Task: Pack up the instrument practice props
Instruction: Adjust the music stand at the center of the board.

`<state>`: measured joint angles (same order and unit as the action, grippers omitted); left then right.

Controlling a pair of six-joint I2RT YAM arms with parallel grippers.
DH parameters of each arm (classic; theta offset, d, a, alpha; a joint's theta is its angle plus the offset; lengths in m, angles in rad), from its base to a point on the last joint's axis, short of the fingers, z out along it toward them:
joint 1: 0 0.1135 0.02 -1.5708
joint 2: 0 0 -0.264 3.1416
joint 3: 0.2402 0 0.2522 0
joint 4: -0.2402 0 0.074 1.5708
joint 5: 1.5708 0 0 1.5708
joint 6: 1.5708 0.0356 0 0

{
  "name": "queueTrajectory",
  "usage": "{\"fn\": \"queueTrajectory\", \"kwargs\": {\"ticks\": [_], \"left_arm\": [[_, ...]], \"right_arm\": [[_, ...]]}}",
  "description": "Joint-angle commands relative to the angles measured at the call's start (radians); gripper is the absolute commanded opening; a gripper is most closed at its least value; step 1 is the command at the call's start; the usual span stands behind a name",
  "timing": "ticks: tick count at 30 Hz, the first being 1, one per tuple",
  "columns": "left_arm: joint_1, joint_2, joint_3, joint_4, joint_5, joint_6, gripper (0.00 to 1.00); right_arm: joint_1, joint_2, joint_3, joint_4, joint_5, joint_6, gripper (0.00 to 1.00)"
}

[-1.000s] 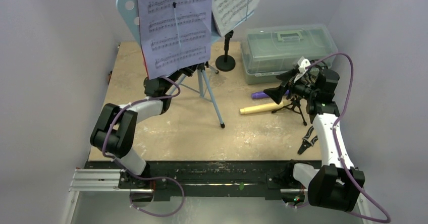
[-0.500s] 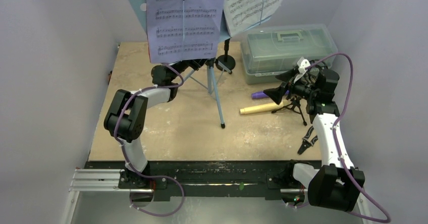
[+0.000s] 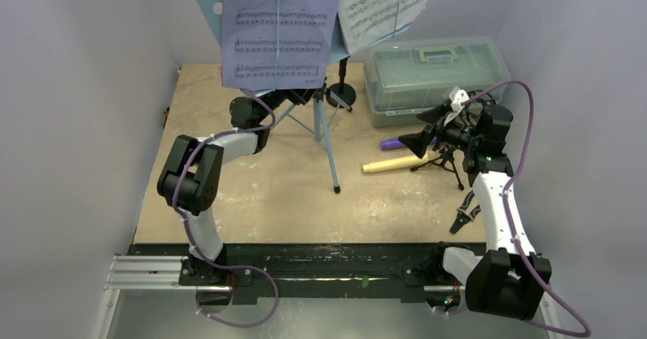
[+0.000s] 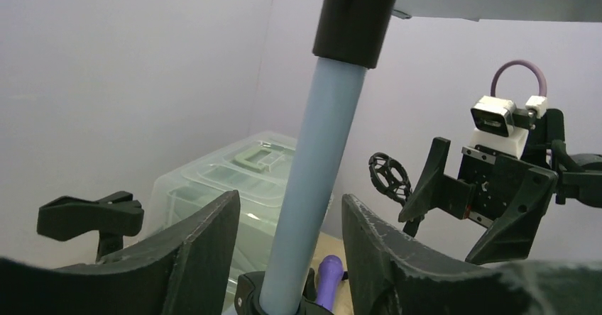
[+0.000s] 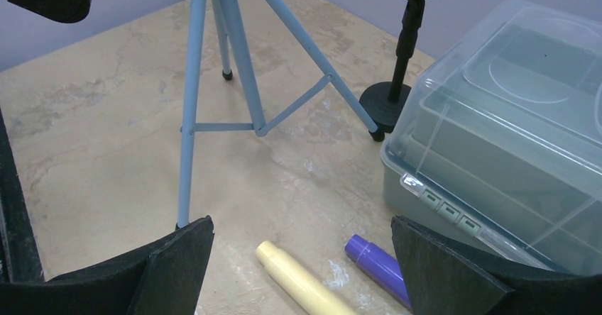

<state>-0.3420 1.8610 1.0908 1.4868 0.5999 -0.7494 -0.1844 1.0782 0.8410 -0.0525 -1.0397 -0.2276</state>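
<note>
Fingers of the left gripper (image 4: pixel 291 208) stand apart around the light-blue pole of the music rest (image 4: pixel 319 152), a gap showing on each side. The left arm is folded at the elbow, reaching to the far middle of the table (image 5: pixel 85 116), where the rest stands on its tripod legs bearing sheet music (image 3: pixel 278 30). The right gripper (image 5: pixel 302 226) hangs wide open and empty on its raised arm, above the cream microphone (image 5: pixel 302 283) and purple microphone (image 5: pixel 376 258) lying by the plastic box (image 5: pixel 511 152).
</note>
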Motion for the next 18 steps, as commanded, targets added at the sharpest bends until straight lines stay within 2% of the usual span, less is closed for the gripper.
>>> {"fn": "queueTrajectory", "kwargs": {"ticks": [1,2,4,13,18], "left_arm": [[0.027,-0.074,-0.035,-0.088,-0.069,-0.021,0.63],[0.034,-0.084,-0.045,-0.093,-0.079,-0.019,0.67],[0.047,-0.103,-0.064,-0.102,-0.097,-0.011,0.7],[0.059,-0.239,-0.173,-0.323,-0.196,0.122,0.72],[0.064,-0.276,-0.293,-0.279,-0.236,0.098,0.72]], "right_arm": [[-0.004,-0.003,0.007,0.01,-0.021,-0.013,0.99],[-0.004,-0.003,0.008,0.01,-0.021,-0.013,0.99],[-0.004,-0.003,0.007,0.008,-0.023,-0.013,0.99],[-0.004,-0.004,0.009,0.001,-0.022,-0.02,0.99],[-0.004,-0.006,0.012,-0.003,-0.025,-0.024,0.99]]}}
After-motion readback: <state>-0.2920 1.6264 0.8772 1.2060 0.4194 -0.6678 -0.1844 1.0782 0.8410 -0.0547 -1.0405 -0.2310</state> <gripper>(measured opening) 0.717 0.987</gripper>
